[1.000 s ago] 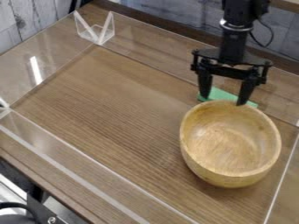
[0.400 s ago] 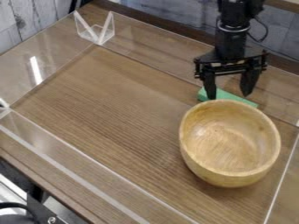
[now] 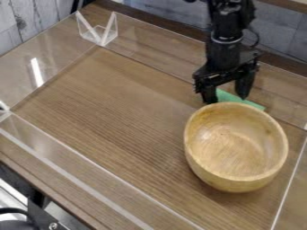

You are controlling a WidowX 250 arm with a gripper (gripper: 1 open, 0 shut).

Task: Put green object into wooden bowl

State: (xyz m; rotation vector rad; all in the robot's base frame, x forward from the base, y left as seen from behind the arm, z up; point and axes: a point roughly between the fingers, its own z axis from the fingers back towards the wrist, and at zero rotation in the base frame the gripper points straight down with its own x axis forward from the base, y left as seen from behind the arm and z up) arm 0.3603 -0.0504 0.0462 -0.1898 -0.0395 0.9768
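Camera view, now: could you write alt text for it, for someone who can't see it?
A dark robot hand with its fingers spread is poised over a flat mint-green block, close behind a large, round wooden bowl. All are at the right side of a brown wooden table.

black robot arm (image 3: 228, 31) reaching down from above, wrist turned, jaws spread wide

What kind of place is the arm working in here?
Probably a robotics lab or test bench rather than a real kitchen: one arm over a wood-look tabletop, a lone wooden bowl, and cables in the lower left corner.
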